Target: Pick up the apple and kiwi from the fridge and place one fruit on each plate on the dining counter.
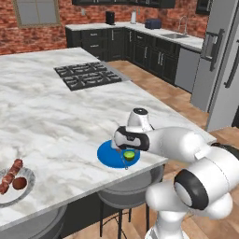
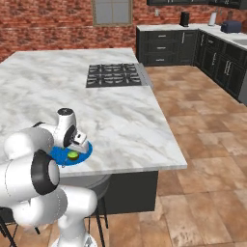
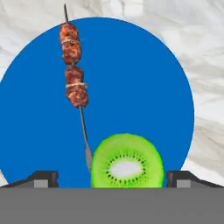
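Kiwi on the blue plate, my fingers wide.
The kiwi (image 3: 127,161) lies cut face up on the blue plate (image 3: 131,78) beside a meat skewer (image 3: 73,70); my fingers (image 3: 43,178) stand spread apart, clear of it, above the marble bench (image 1: 56,112).

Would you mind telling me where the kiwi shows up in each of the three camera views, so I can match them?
Left base view: the kiwi lies low and right of centre, just under the gripper, on the blue plate.
Right base view: kiwi at lower left, on the same plate.
Hand view: kiwi at bottom centre, cut face up, beside a skewer.
Shared landmark: the blue plate.
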Tool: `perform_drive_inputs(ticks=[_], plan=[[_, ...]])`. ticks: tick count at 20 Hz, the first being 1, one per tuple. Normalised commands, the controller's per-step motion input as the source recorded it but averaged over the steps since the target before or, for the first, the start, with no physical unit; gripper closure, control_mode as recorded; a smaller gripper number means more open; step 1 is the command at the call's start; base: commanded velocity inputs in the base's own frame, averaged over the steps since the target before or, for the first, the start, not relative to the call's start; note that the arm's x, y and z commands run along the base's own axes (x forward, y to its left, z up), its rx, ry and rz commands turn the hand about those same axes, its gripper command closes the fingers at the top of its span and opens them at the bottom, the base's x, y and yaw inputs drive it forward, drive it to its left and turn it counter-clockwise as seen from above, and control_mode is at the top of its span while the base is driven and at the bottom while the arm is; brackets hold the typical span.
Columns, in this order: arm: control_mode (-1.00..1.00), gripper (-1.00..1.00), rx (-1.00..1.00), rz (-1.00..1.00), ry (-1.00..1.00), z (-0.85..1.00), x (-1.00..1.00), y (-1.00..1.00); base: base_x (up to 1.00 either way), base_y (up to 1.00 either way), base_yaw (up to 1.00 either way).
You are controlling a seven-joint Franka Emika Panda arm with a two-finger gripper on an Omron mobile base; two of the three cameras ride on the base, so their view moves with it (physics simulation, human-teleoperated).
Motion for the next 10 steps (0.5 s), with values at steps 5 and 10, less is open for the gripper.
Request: perform_drive_inputs(ticks=[5, 10], plan=[[-1.00, -1.00, 0.02, -0.01, -0.07, 0.73, -0.30, -0.03, 0.00, 0.00, 0.00], [-1.00, -1.00, 0.04, 0.00, -0.11, 0.82, -0.48, -0.06, 0.00, 0.00, 0.00]])
